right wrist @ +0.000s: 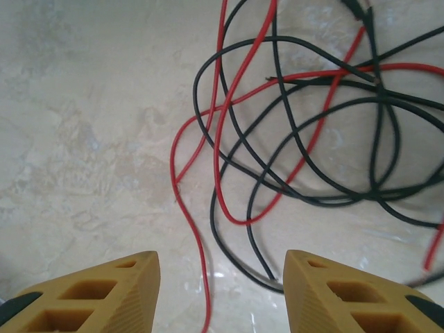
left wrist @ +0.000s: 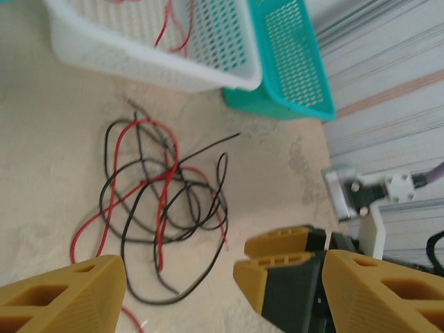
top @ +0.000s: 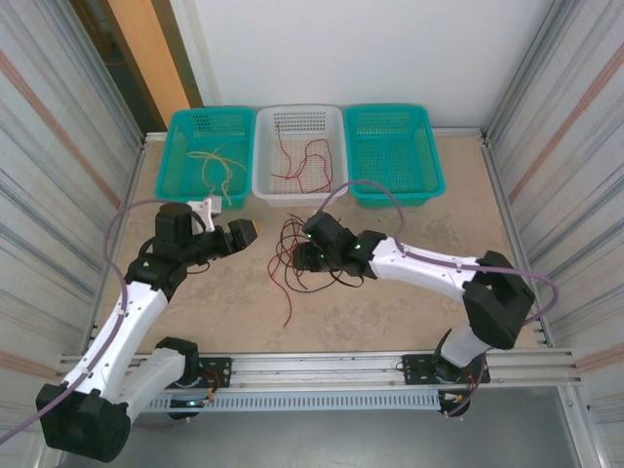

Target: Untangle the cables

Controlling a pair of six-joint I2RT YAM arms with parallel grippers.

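The cables (top: 292, 261) lie as a loose tangle of red and black strands on the beige table, in front of the white basket (top: 297, 185). My right gripper (top: 310, 253) hovers over the tangle's right side. In the right wrist view it (right wrist: 222, 284) is open, with a red strand (right wrist: 201, 277) running between the fingers and nothing gripped. My left gripper (top: 249, 231) is to the left of the tangle, open and empty (left wrist: 222, 277). From there the tangle (left wrist: 159, 201) lies ahead, and the right gripper's yellow fingers (left wrist: 281, 267) show close by.
Three baskets line the back: a teal one (top: 185, 175) with yellowish cables (top: 216, 166), the white one with red cables (top: 310, 161), and a teal one (top: 395, 185) on the right. Corrugated walls close both sides. A metal rail (top: 322, 366) runs along the near edge.
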